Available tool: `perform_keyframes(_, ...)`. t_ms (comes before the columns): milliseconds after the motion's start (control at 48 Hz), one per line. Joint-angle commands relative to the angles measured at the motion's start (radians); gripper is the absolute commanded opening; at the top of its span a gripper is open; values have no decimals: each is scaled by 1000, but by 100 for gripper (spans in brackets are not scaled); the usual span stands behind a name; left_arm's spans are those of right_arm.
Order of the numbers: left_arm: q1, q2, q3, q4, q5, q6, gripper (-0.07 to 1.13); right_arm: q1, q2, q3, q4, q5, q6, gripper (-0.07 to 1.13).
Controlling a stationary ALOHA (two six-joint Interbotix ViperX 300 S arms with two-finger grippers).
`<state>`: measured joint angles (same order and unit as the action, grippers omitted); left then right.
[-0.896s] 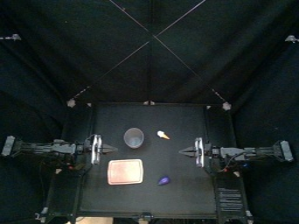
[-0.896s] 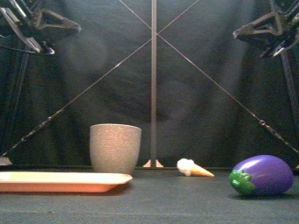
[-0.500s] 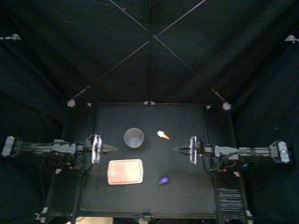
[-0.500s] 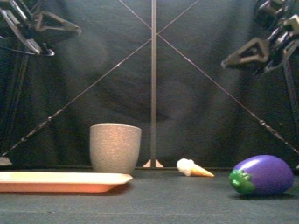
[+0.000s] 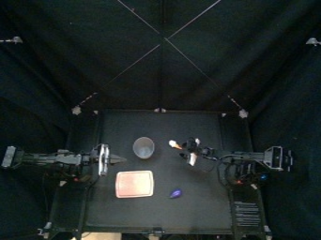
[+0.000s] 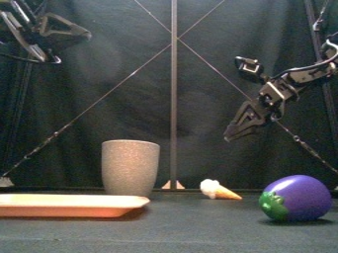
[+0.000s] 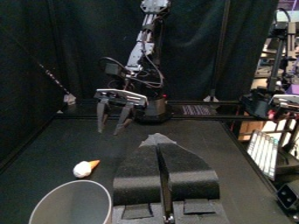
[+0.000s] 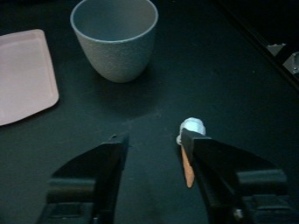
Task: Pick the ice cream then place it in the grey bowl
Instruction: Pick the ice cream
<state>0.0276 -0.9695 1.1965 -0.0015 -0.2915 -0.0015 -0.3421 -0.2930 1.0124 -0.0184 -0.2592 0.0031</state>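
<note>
Right pincer (image 6: 238, 126) now lower, nearer centre, near small white-topped ice cream cone (image 6: 218, 191); jaws wide, empty. Left pincer (image 7: 162, 144) pressed together, empty.

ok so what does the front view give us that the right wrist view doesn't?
Only front: the purple eggplant at the table's right, and the left arm raised at rest. Only right wrist: the inside of the grey cup, which looks empty. Both: the cup, the pink tray, the ice cream and the right gripper, open and near the ice cream.
</note>
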Motion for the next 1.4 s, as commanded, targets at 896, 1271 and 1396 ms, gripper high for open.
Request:
perform_keyframes(896,2,2,-8,6,-5,5,-3,-144,368,-236,-21,120,2,99)
perform_keyframes(1271,2,2,-6,6,-5,5,-3,-135,417,-242,-21,126,0,90)
perform_keyframes(1396,2,2,-5,6,-5,5,-3,-127,419,-245,-21,126,0,74)
